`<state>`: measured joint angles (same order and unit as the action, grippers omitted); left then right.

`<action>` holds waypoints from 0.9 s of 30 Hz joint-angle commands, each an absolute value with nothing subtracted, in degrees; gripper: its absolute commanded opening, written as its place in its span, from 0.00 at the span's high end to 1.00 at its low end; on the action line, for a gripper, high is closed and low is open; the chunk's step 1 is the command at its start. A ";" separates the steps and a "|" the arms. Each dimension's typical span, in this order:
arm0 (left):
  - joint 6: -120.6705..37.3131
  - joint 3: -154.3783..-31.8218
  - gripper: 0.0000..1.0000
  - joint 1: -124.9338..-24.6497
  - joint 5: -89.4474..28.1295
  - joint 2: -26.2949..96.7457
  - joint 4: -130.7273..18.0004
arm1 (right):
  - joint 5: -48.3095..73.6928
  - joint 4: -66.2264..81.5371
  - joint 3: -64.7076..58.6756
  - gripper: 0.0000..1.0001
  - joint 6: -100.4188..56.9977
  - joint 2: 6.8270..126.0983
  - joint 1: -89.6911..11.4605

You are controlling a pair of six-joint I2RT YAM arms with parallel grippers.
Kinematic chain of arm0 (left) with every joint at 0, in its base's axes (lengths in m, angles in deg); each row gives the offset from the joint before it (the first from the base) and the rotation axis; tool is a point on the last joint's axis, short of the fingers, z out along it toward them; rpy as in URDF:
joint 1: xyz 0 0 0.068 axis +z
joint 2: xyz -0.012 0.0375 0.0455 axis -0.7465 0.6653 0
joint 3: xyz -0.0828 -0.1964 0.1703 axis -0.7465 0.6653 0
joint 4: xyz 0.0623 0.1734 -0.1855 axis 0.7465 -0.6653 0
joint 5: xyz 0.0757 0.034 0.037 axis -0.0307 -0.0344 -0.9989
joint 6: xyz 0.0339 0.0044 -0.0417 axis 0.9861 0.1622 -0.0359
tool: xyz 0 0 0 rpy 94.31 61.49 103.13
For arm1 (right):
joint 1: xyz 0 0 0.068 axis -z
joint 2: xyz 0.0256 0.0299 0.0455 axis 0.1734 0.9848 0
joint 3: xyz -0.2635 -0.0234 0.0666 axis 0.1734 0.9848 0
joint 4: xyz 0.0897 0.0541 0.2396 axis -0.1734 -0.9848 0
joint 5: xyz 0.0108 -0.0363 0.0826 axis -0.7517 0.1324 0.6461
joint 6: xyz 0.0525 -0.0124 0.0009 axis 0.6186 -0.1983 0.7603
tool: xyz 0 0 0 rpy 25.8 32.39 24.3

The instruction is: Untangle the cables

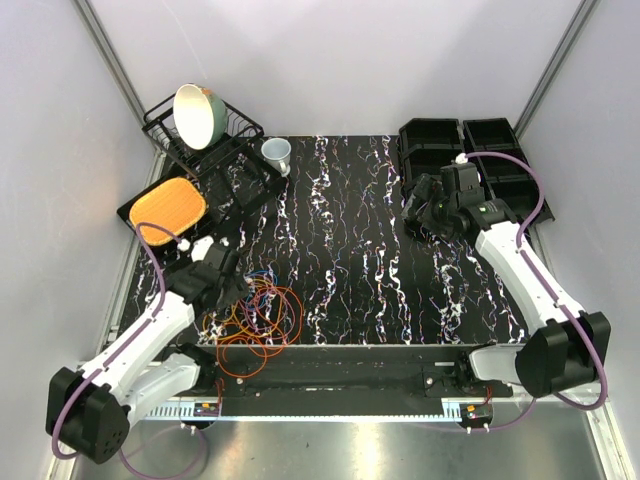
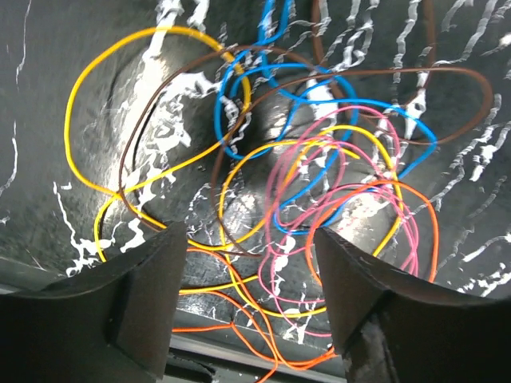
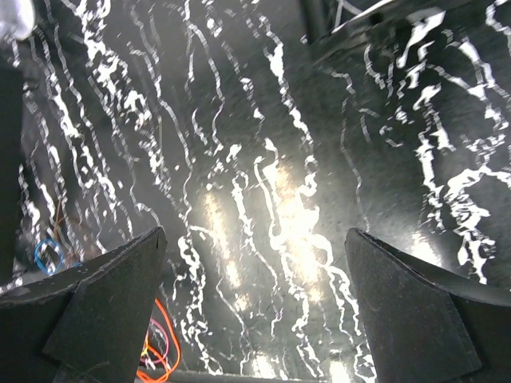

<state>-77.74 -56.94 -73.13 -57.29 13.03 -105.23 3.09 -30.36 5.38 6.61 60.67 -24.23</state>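
A tangle of thin cables (image 1: 258,315) lies in loose loops at the table's front left. In the left wrist view I see yellow (image 2: 72,152), blue (image 2: 351,108), brown (image 2: 447,76), pink (image 2: 287,239) and orange (image 2: 239,311) wires crossing one another. My left gripper (image 1: 226,283) hovers over the tangle's left edge, open and empty, fingers (image 2: 136,303) apart above the wires. My right gripper (image 1: 425,212) is open and empty over bare table at the back right, far from the tangle. A bit of orange wire (image 3: 164,351) shows in its view.
A black dish rack (image 1: 205,140) with a bowl (image 1: 197,115) stands at the back left, an orange mat on a tray (image 1: 168,205) before it. A small cup (image 1: 277,153) sits nearby. Black bins (image 1: 470,150) stand at the back right. The table's front rail (image 1: 340,365) runs close to the tangle.
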 commanded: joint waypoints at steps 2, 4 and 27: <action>-82.66 -55.12 0.35 -73.17 -62.03 9.13 -99.95 | 4.87 -27.43 7.49 0.01 7.34 56.93 -25.10; -82.31 -54.77 0.36 -73.17 -61.95 9.13 -98.73 | 4.87 -27.43 7.67 0.02 7.07 56.40 -25.19; -78.53 -48.62 0.57 -73.17 -61.60 12.64 -85.63 | 9.09 -24.71 9.42 0.04 7.07 56.66 -25.19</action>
